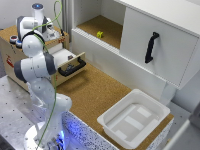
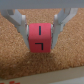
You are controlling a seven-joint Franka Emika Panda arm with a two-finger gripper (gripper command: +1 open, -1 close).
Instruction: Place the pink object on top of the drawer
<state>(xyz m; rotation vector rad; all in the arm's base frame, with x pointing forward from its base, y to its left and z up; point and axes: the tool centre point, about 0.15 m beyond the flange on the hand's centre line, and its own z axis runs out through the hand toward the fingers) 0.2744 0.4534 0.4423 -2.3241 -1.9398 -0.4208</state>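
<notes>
The pink object [image 2: 40, 42] is a small pinkish-red cube with a dark mark on its face. In the wrist view it sits between my gripper's [image 2: 40, 36] two fingers [image 2: 22, 25], low over a cork surface. The fingers press against its sides, so the gripper is shut on it. In the exterior view my gripper [image 1: 49, 31] is over the cork top of the light wooden drawer box [image 1: 9, 36] at the exterior view's left. The cube itself is hidden there by the arm. The box's drawer [image 1: 70, 61] is pulled open and has a black handle [image 1: 73, 69].
A large white cabinet [image 1: 165, 45] with a black handle [image 1: 151, 47] stands at the back. A small yellow item [image 1: 100, 34] lies on its open cork shelf. A white tray [image 1: 135, 117] sits on the cork table at the exterior view's right front.
</notes>
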